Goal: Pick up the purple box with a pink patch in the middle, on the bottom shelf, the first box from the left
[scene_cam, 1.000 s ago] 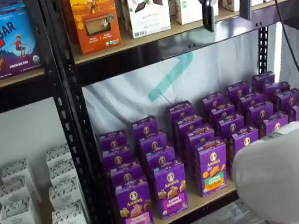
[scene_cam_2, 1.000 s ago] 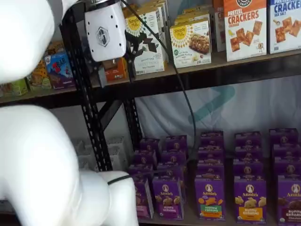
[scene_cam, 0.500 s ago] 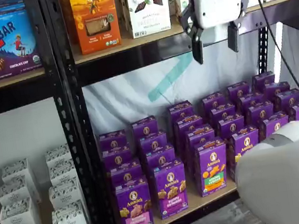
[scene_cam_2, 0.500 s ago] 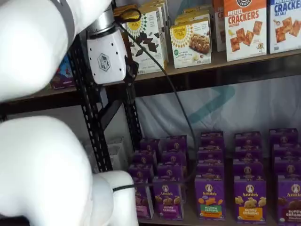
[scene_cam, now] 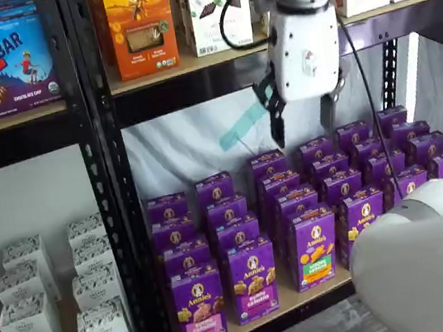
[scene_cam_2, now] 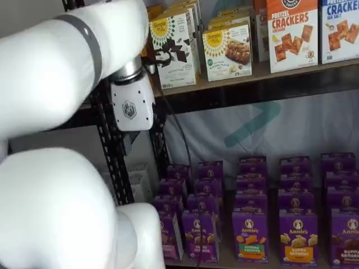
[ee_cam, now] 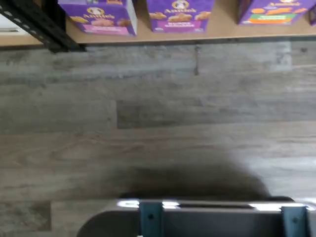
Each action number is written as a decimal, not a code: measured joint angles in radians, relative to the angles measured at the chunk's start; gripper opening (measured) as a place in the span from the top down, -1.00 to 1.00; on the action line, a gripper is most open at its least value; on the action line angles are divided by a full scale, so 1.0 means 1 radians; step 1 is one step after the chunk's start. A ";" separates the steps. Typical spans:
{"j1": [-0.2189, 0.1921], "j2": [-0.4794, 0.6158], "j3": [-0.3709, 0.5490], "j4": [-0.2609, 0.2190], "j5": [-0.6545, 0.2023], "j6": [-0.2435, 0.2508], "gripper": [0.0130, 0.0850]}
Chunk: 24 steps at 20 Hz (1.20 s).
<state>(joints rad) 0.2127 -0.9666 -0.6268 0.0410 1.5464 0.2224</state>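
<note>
The purple box (scene_cam: 199, 305) with a pink band stands upright at the front left of the bottom shelf (scene_cam: 307, 295). It also shows in the wrist view (ee_cam: 98, 15) and, partly hidden by the arm, in a shelf view (scene_cam_2: 169, 235). My gripper (scene_cam: 302, 125) hangs open and empty under the upper board. It is above the back rows of purple cartons, well up and to the right of the box. In a shelf view its white body (scene_cam_2: 133, 106) shows.
A purple carton with a green-and-orange patch (scene_cam: 314, 245) stands two places right of the box. A black rack post (scene_cam: 113, 190) borders it on the left, with white cartons (scene_cam: 29, 328) beyond. My white arm (scene_cam: 427, 260) fills the foreground. Wood floor (ee_cam: 158, 123) lies before the shelf.
The gripper has come down and to the left, from the upper shelf's level to below its board, above the purple cartons. It stays open.
</note>
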 joint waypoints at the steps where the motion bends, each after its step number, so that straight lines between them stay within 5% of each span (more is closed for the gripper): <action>1: 0.004 -0.004 0.028 0.008 -0.034 0.002 -1.00; 14: 0.113 0.062 0.310 0.002 -0.466 0.093 -1.00; 18: 0.117 0.144 0.360 0.070 -0.586 0.057 -1.00; 24: 0.153 0.303 0.394 0.097 -0.761 0.058 -1.00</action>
<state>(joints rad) 0.3656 -0.6632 -0.2332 0.1379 0.7858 0.2801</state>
